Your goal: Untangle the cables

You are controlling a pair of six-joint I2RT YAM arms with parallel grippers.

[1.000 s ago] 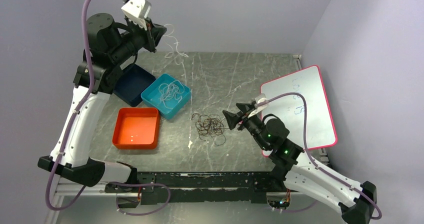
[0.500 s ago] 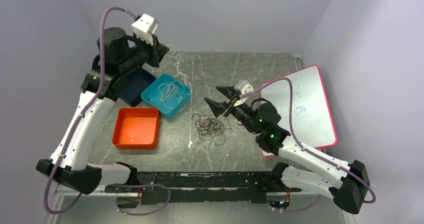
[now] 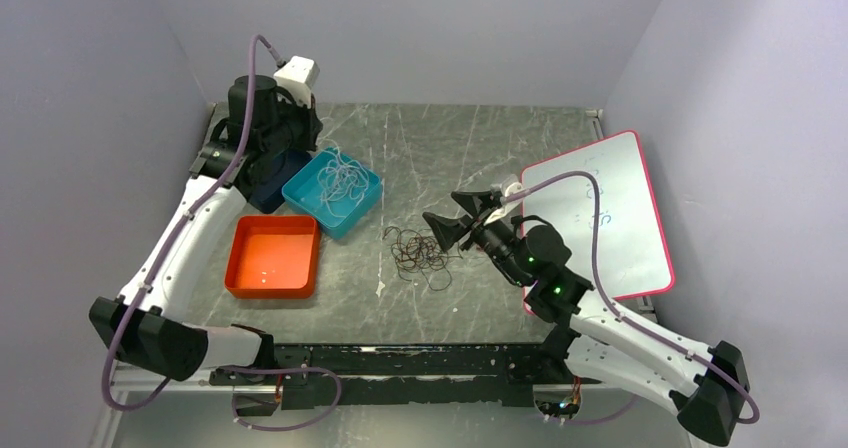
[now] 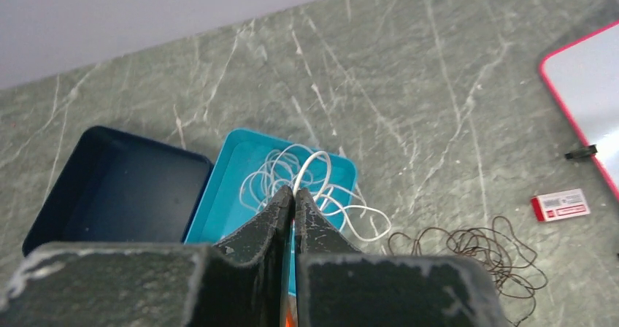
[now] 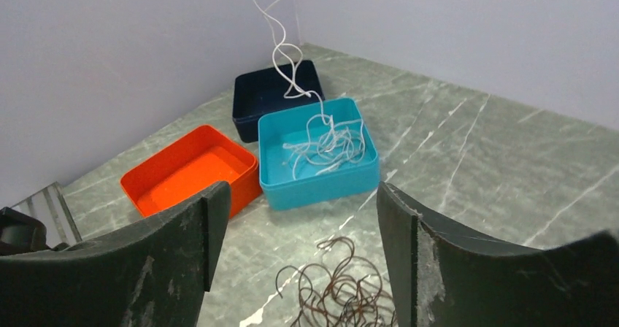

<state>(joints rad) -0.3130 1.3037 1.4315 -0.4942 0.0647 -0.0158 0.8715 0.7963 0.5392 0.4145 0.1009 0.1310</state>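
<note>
A white cable (image 4: 314, 159) hangs from my left gripper (image 4: 293, 193), which is shut on its upper end above the teal tray (image 3: 360, 213). Its lower loops lie in that tray with other white cables (image 3: 338, 183), and the strand (image 5: 281, 49) drops from the top of the right wrist view. A loose tangle of dark brown cables (image 3: 420, 253) lies on the marble table mid-scene. My right gripper (image 3: 452, 216) stands open just right of it, slightly above, with nothing between its fingers. The tangle (image 5: 350, 290) shows low between them.
A navy tray (image 4: 109, 188) sits to the left of the teal one, and an orange tray (image 3: 272, 258) in front of it. A pink-edged whiteboard (image 3: 600, 213) lies at the right, with a small red-and-white block (image 4: 560, 204) near it. Walls close in at the back and sides.
My left arm has come down from high at the back toward the teal tray, lowering the white cable into it. My right gripper has shifted a little beside the dark tangle and stands open.
</note>
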